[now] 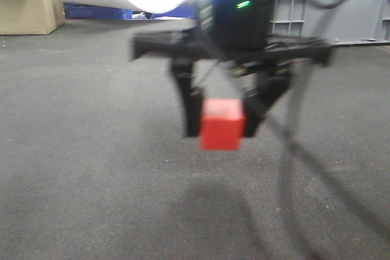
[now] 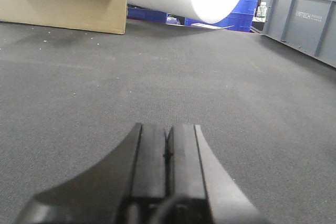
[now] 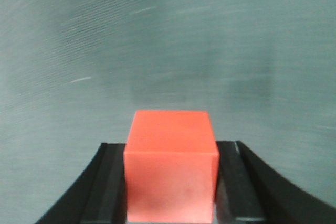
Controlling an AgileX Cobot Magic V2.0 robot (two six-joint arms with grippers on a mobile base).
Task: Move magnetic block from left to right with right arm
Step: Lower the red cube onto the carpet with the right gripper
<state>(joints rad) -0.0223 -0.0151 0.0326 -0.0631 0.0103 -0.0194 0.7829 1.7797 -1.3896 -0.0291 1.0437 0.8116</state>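
right end effector (image 1: 222,120) clamps the magnetic block (image 1: 222,125) clear above the grey floor (image 1: 91,150) for carrying; left end effector (image 2: 167,150) sits pinched together, empty.

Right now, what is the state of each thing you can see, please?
Block: held off the floor, clamped between two fingers.
Right gripper: shut on the block, one finger on each side.
Left gripper: shut, empty, fingers pressed together, well above the floor.
Floor: dark grey, bare under the block.
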